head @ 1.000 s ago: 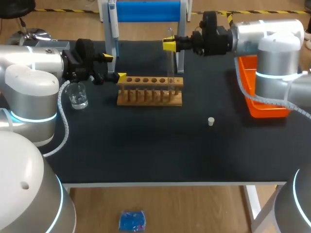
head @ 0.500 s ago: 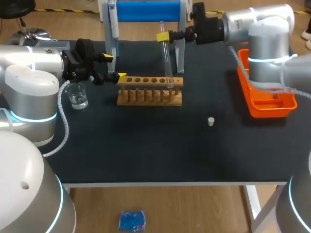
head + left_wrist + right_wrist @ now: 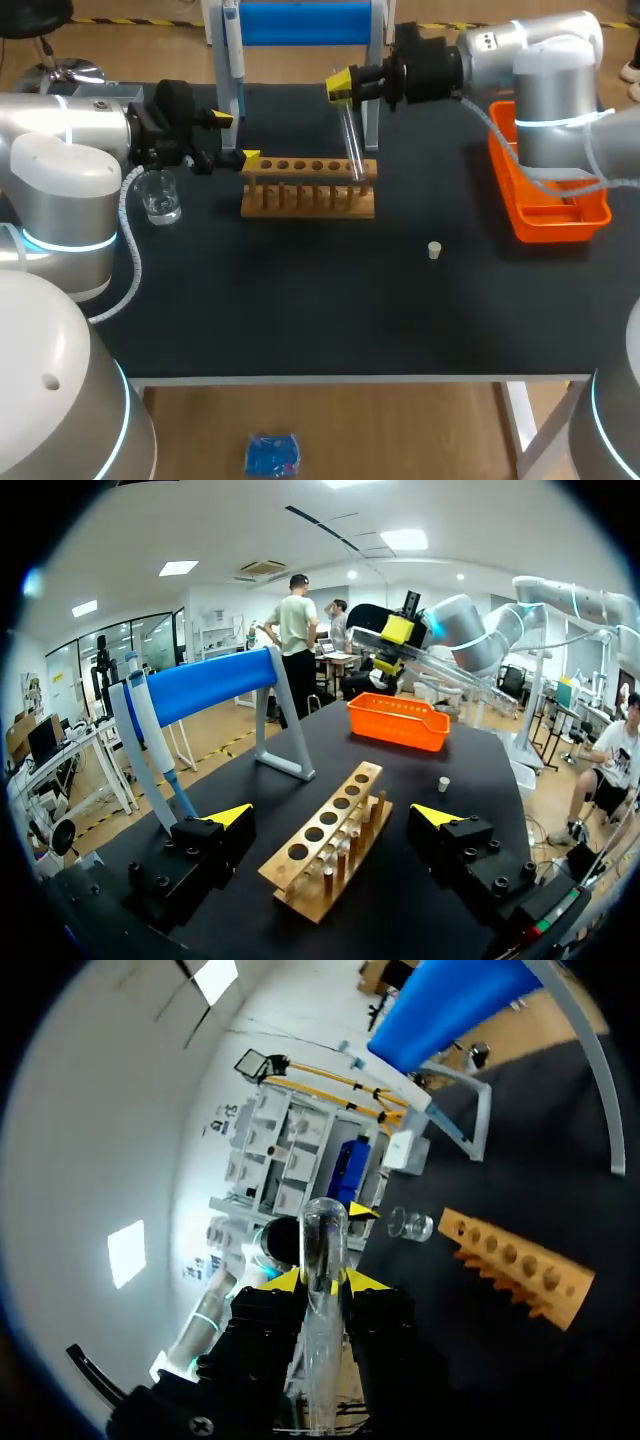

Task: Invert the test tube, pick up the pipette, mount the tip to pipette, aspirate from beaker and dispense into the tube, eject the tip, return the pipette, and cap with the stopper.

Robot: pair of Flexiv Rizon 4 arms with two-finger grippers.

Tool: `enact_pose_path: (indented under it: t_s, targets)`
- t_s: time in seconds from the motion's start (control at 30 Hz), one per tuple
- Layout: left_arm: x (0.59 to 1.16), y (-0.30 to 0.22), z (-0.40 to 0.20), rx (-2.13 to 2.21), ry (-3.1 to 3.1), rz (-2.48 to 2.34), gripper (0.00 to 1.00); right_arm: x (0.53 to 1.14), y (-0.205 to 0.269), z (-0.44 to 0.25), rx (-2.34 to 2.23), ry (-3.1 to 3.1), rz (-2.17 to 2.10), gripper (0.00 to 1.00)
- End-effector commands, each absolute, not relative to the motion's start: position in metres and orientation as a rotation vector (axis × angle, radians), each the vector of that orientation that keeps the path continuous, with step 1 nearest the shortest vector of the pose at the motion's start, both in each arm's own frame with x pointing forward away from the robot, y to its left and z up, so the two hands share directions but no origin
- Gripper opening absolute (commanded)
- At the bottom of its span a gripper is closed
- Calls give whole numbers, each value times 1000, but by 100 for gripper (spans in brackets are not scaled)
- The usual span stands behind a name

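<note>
The wooden rack (image 3: pixel 308 188) lies mid-table, with the beaker (image 3: pixel 160 196) off its left end, the stopper (image 3: pixel 434 250) alone to its right and the orange tray (image 3: pixel 540 225) at the table's right edge. Behind is the blue stand (image 3: pixel 300 22) with the pipette (image 3: pixel 232 45) hanging on it — one post rises just behind the test tube (image 3: pixel 351 140). The right gripper (image 3: pixel 342 85) is clamped on the tube's upper end. The tube leans, long axis nearer level than upright, lower end in the air clear of the rack. The left gripper (image 3: pixel 236 138) is spread wide at the rack's left end, holding nothing.
</note>
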State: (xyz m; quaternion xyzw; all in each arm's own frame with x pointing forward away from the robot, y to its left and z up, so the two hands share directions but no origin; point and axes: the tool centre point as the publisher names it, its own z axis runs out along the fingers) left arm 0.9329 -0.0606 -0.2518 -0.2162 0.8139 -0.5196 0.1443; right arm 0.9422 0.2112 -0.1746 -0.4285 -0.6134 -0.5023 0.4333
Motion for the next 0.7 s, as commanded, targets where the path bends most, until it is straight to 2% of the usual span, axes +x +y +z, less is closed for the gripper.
enact_pose_path:
  t_s: [0.03, 0.7]
  targets:
    - [933, -61, -253, -622, 2339, -1501, 100, 945, 209, -176, -1273, -1208, -942, 0]
    - [933, -61, -253, -622, 2339, -1501, 100, 940, 206, -171, -1090, -1256, -1145, 0]
